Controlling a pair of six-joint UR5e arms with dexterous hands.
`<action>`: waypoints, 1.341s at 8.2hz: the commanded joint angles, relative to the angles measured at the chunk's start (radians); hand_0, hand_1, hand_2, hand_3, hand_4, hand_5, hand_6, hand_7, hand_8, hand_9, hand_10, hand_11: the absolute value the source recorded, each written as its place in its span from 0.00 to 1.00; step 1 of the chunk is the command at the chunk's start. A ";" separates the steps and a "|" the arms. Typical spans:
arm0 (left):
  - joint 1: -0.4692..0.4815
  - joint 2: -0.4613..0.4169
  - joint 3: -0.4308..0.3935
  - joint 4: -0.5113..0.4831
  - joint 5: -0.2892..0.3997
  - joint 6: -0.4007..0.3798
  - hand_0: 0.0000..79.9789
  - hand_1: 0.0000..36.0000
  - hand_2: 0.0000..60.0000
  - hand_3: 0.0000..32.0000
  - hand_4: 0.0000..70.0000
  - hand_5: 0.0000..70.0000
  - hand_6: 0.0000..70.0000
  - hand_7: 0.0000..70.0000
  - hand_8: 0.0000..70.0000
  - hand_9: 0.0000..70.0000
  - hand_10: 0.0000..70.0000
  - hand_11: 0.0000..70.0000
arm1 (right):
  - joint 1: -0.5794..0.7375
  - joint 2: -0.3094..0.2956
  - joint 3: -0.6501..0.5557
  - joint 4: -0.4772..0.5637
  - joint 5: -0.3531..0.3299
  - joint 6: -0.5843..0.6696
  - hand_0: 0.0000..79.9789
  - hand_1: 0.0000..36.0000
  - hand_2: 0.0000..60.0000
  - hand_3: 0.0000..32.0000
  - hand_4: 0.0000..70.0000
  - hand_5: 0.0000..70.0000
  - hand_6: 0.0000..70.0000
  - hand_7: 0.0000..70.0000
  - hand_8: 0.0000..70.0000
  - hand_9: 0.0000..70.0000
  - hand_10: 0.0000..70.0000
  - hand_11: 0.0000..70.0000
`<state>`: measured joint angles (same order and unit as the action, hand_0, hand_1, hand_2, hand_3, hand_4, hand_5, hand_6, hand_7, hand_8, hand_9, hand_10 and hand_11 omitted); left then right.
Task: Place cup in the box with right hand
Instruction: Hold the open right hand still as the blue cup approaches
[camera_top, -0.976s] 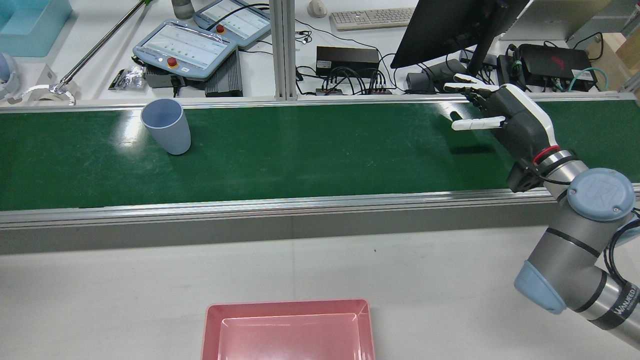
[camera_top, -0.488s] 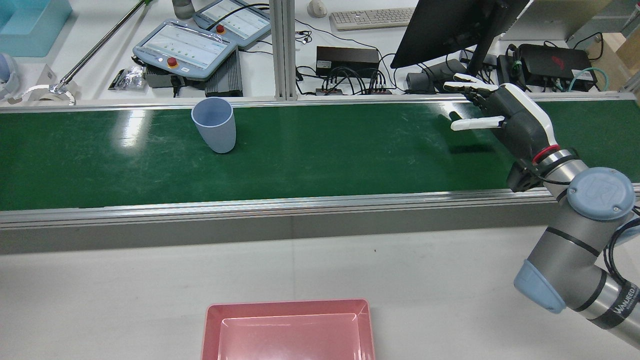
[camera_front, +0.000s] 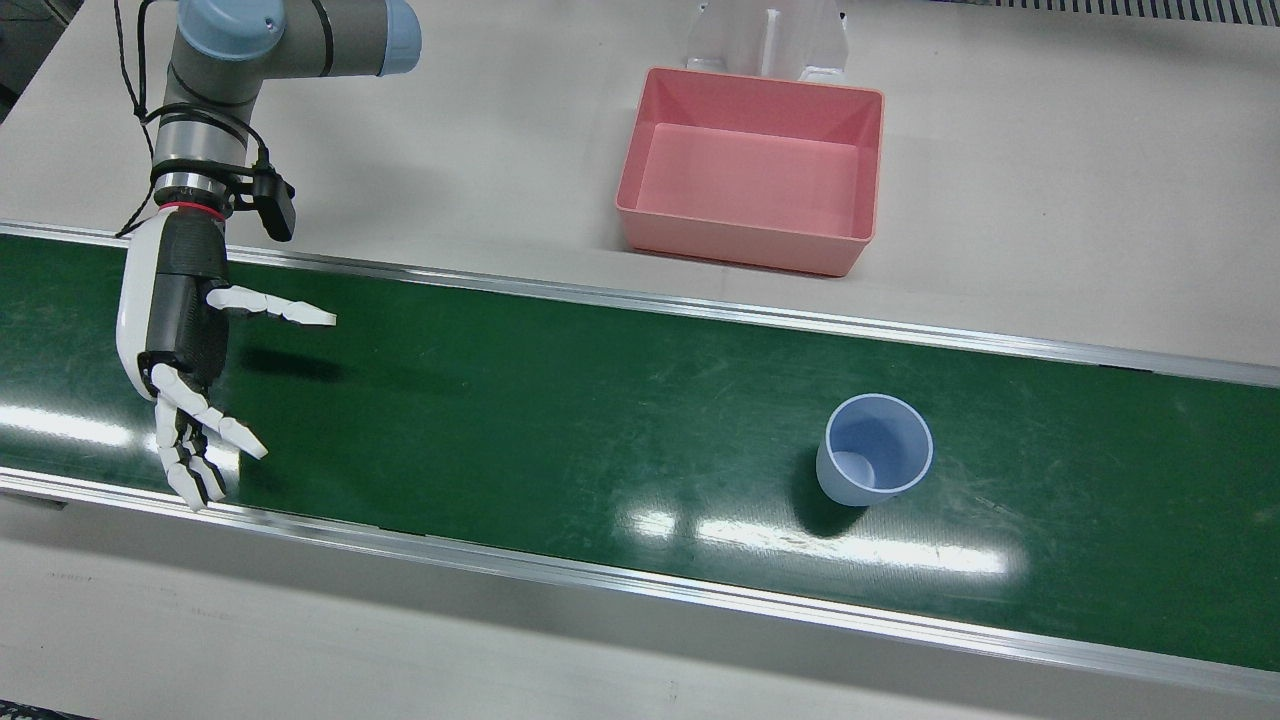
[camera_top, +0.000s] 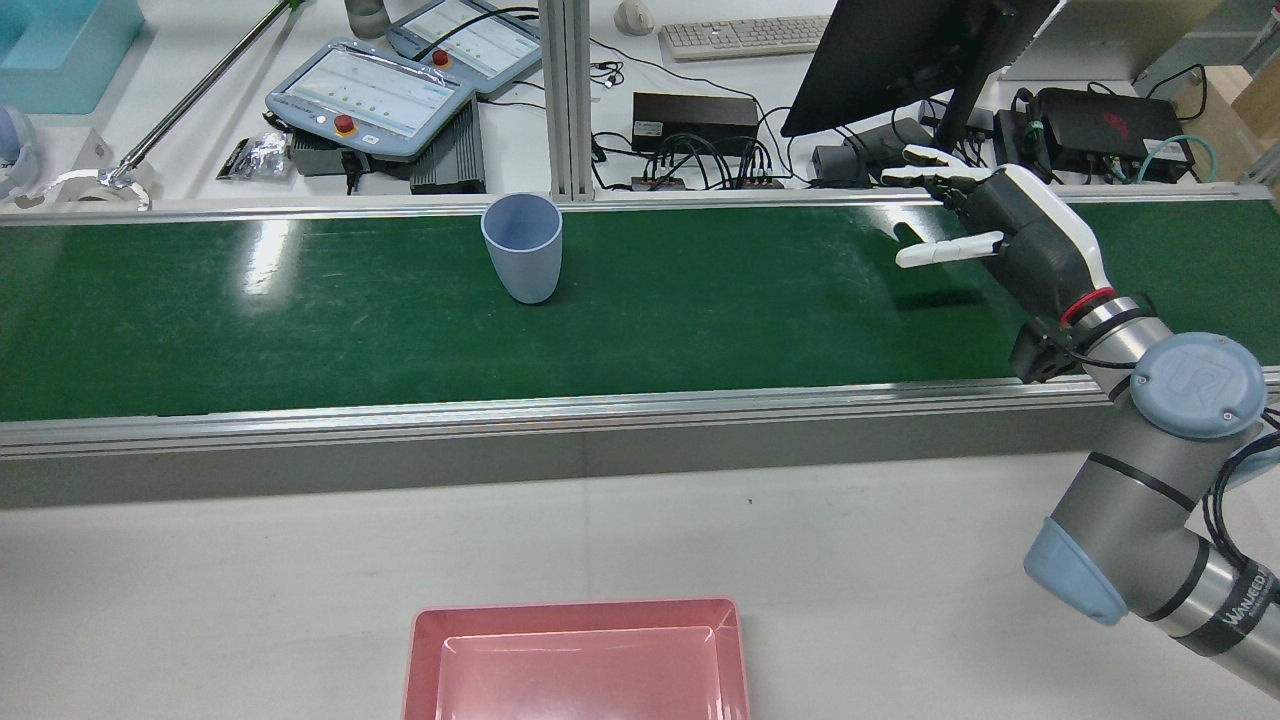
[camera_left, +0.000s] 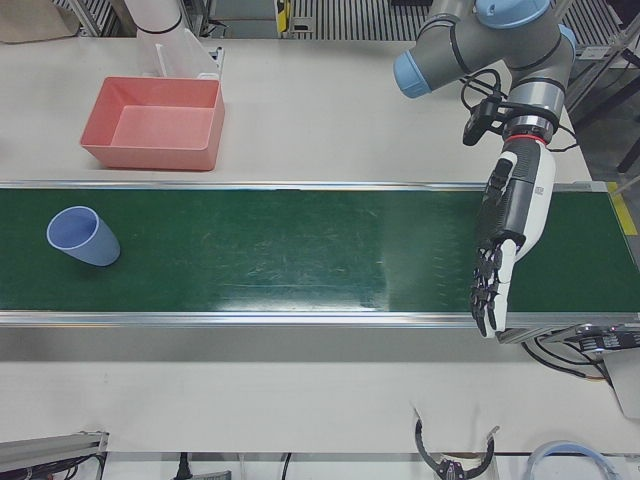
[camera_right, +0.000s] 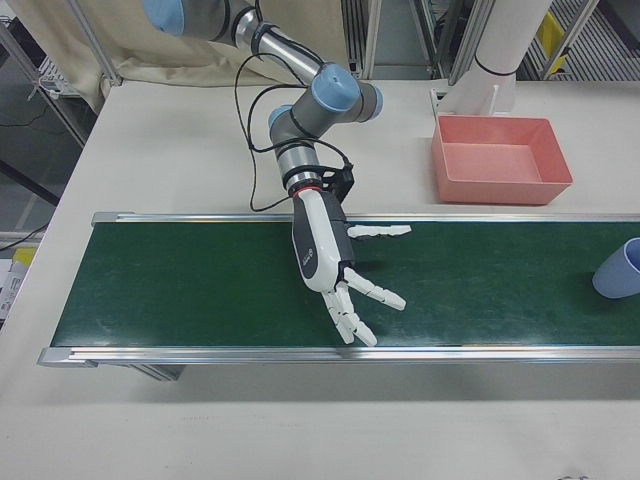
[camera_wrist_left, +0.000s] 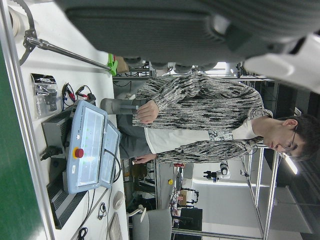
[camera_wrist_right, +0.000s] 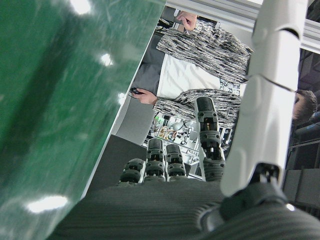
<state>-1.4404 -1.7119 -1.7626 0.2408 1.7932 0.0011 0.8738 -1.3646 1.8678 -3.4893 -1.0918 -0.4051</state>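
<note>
tabletop (camera_top: 700, 540): pale, wide bare stretch on the robot's side of the belt; only the box sits on it, so there is open room on both sides of the box.
belt (camera_top: 700, 300): green conveyor strip running left to right, with a metal rail along each long edge; glare patches on the surface. The run between cup and right hand is bare.
right arm (camera_top: 1150, 480): comes in from the robot's right and reaches across the near rail, over the belt.
box (camera_top: 425, 640): pink, rectangular, open top, nothing inside; on the tabletop on the robot's side, apart from the near rail.
left hand (camera_left: 505, 250): seen only in the left-front view, at the belt's left end and over the operator-side rail; fingers stretched out straight, released, holding nothing.
right hand (camera_top: 1000, 240): above the right part of the belt near the far rail; fingers (camera_front: 215, 425) spread, thumb out to the side, released, nothing in it; its shadow lies on the belt beneath.
cup (camera_top: 523, 245): pale grey-blue, smooth, tapered, narrower at the base; upright, mouth up, looks empty. Stands on the belt about midway between the two rails, not touching either. Well apart from the right hand, off to its left; roughly across the belt from the box. Free belt all round it.
</note>
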 joint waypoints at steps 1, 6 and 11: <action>0.000 0.000 0.000 0.000 0.000 0.000 0.00 0.00 0.00 0.00 0.00 0.00 0.00 0.00 0.00 0.00 0.00 0.00 | 0.001 -0.001 -0.009 0.059 0.001 -0.007 0.70 0.45 0.05 0.00 0.28 0.10 0.09 0.26 0.15 0.26 0.08 0.14; 0.000 0.000 0.000 0.000 0.000 0.000 0.00 0.00 0.00 0.00 0.00 0.00 0.00 0.00 0.00 0.00 0.00 0.00 | -0.022 0.001 -0.027 0.076 0.001 -0.023 0.69 0.45 0.05 0.00 0.28 0.10 0.09 0.27 0.14 0.26 0.09 0.16; 0.000 0.000 0.000 0.000 0.000 0.000 0.00 0.00 0.00 0.00 0.00 0.00 0.00 0.00 0.00 0.00 0.00 0.00 | -0.036 -0.001 -0.029 0.076 0.001 -0.037 0.70 0.43 0.00 0.00 0.30 0.10 0.09 0.27 0.14 0.26 0.08 0.15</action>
<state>-1.4404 -1.7119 -1.7625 0.2408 1.7932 0.0015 0.8385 -1.3660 1.8394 -3.4137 -1.0907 -0.4327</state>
